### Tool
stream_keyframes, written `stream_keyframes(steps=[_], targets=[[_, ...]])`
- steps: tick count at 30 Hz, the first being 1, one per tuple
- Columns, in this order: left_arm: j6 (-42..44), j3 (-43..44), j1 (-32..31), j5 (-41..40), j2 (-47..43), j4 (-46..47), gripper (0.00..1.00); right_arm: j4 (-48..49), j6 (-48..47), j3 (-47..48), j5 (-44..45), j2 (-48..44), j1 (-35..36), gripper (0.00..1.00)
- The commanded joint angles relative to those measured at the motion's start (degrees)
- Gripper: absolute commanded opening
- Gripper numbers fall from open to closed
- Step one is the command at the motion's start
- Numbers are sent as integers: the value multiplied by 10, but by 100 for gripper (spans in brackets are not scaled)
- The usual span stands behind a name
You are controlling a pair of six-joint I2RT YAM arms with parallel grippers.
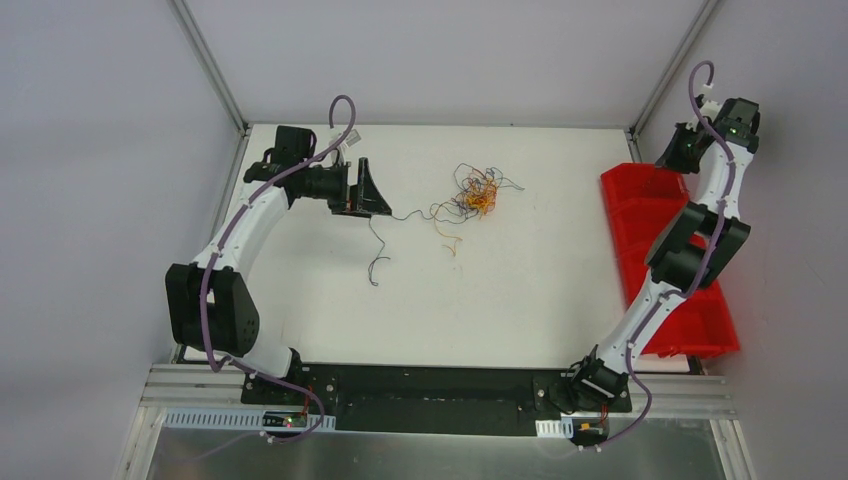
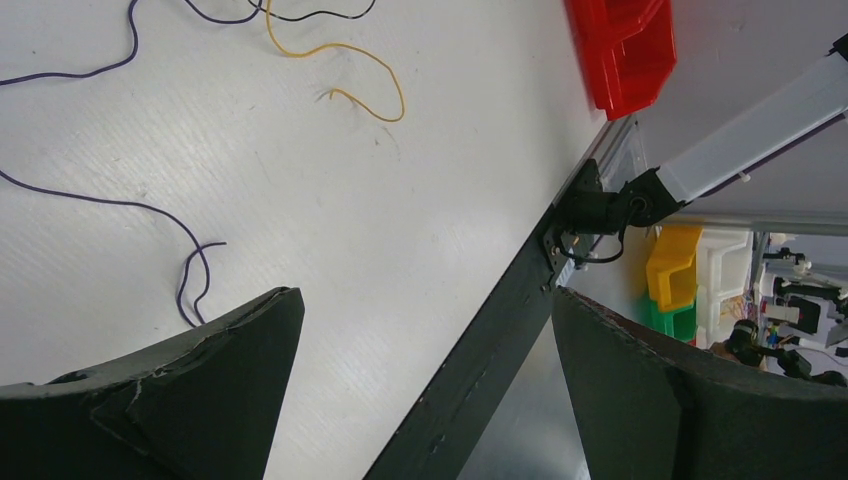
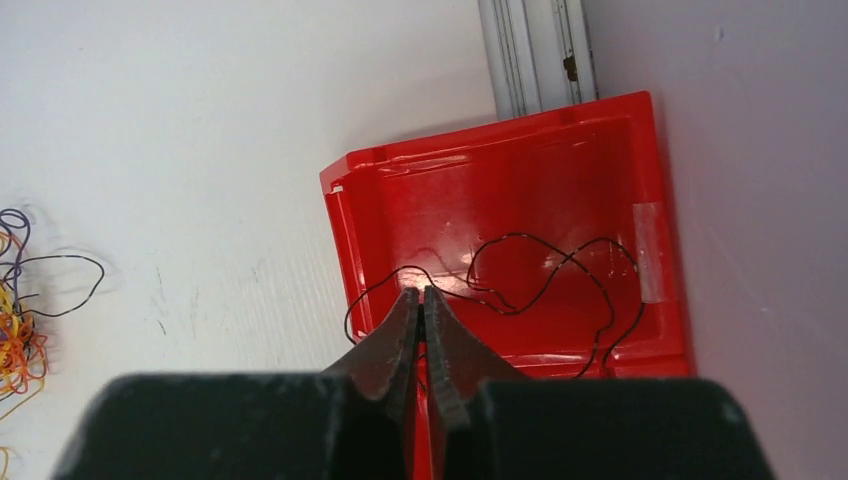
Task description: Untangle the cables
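**Q:** White bench [image 1: 500, 300], grey walls. Where's the mess?

**Me:** The cables [image 1: 476, 196] sit knotted a little toward twelve o'clock from the middle of the bench, with orange and yellow at the core and dark loops around it. A purple strand [image 2: 100, 200] and a yellow strand [image 2: 340, 45] trail out loose on the nine o'clock side.

**Q:** And your tools?

**Me:** My right tool [image 3: 422, 300] is pressed together over the red bin [image 3: 480, 150] at three o'clock. It looks to be pinching a black cable [image 3: 505, 237] at the very tips, and the rest curls down over the bin. My left tool [image 2: 425, 300] is spread wide with nothing in it. It is at nine o'clock of the knot, near the purple strand.

**Q:** Which step is that?

**Me:** Dropping off one cable that's clear of the knot, I'd say. Next the right tool has to part so the black one falls inside the walls. One end hangs near the rim, so it may drape over the edge. After that I'd send the left tool down low on the purple strand, which is thin and lies flat, so it's easy to miss.
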Motion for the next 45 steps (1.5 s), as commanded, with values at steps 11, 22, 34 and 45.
stream_keyframes(steps=[11, 22, 34, 45], targets=[[10, -20, -1, -37, -10, 5, 100, -50, 28, 83, 2, -16, 26, 70], [33, 84, -2, -57, 131, 6, 88, -104, 18, -47, -120, -161, 156, 90], [38, 307, -78, -26, 374, 14, 51, -38, 90, -146, -149, -99, 377, 79], [-42, 332, -107, -33, 460, 117, 39, 114, 196, -163, -67, -5, 443, 64]])
